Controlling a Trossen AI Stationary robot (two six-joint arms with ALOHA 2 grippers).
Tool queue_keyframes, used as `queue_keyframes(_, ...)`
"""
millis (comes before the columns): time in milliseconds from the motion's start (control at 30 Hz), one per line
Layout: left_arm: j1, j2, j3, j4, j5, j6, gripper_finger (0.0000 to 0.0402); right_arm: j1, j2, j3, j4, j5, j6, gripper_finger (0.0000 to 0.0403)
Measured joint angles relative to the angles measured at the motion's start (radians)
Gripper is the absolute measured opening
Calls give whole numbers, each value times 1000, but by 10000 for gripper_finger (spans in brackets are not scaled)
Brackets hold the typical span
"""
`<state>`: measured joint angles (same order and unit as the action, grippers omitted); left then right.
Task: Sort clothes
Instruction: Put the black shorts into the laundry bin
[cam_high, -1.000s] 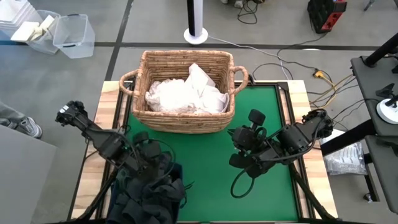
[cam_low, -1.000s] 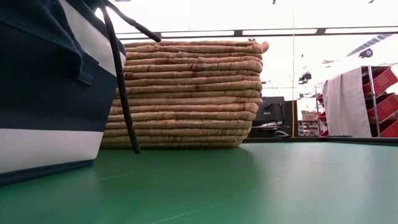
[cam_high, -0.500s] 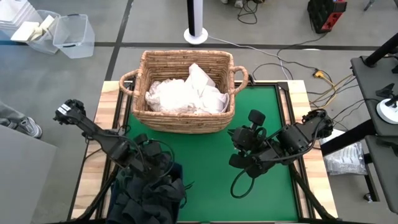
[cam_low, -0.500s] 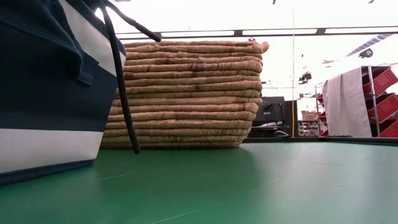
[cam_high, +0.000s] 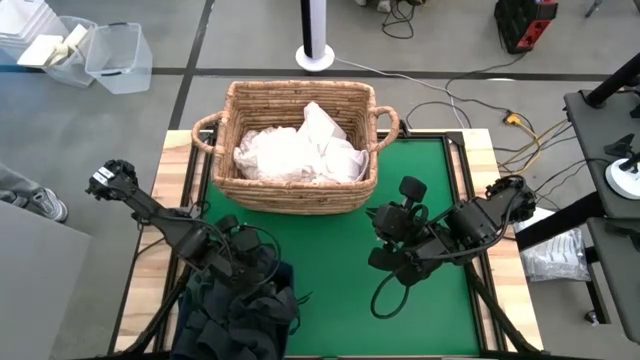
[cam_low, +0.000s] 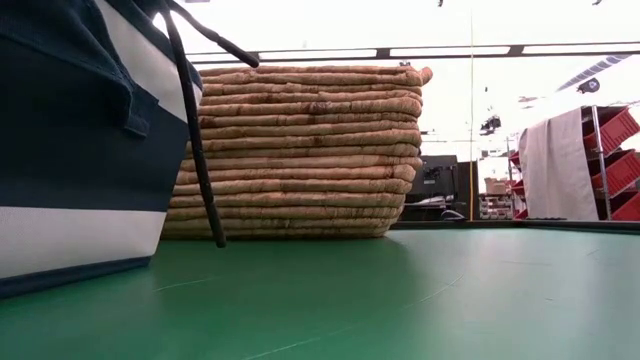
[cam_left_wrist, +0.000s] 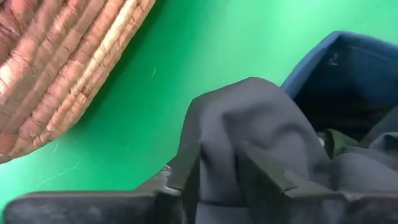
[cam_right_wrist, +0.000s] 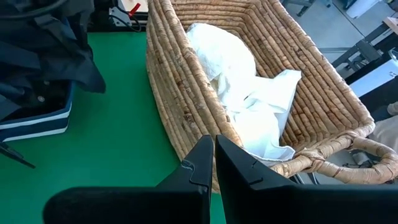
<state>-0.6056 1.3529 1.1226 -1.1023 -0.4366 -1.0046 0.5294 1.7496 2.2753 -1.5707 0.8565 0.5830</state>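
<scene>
White clothes (cam_high: 300, 150) (cam_right_wrist: 242, 93) lie piled inside the tan wicker basket (cam_high: 300, 192) at the table's far side. Dark clothes (cam_high: 245, 315) (cam_right_wrist: 43, 37) fill the navy bin (cam_high: 190, 305) (cam_low: 70, 150) at the near left corner. My left gripper (cam_high: 245, 265) (cam_left_wrist: 217, 158) hangs over the bin's far end, closing on a dark grey garment (cam_left_wrist: 249, 118). My right gripper (cam_high: 380, 240) (cam_right_wrist: 214, 155) hovers shut above the green mat, right of centre, holding nothing and pointing toward the basket. My left gripper is closing on a bunched fold of the dark grey garment (cam_left_wrist: 217, 134) between its two fingers (cam_left_wrist: 189, 171), coming slanting down from the table's left. The cloth bulges out past the fingertips and drapes over the bin's edge (cam_left_wrist: 311, 62) onto the dark clothes inside.
The basket (cam_low: 300, 150) (cam_left_wrist: 62, 68) stands just beyond the bin, with a strip of green mat (cam_high: 330, 270) between them. A black cord (cam_low: 195, 130) hangs down the bin's side. Open mat lies in the middle and to the right. Cables run off the table's right edge.
My left gripper has come down a little over the navy bin, closing on the dark garment. It has then stayed still. The right arm has not moved.
</scene>
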Motion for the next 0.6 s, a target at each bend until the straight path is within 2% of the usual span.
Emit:
queue_keyframes(267,2,0,-41,3,1,-38,10,0,0,0,0,0,-7,12)
queue_keyframes(600,-2,-13,84,-16,3,27,0,0,0,0,0,0,-7,12)
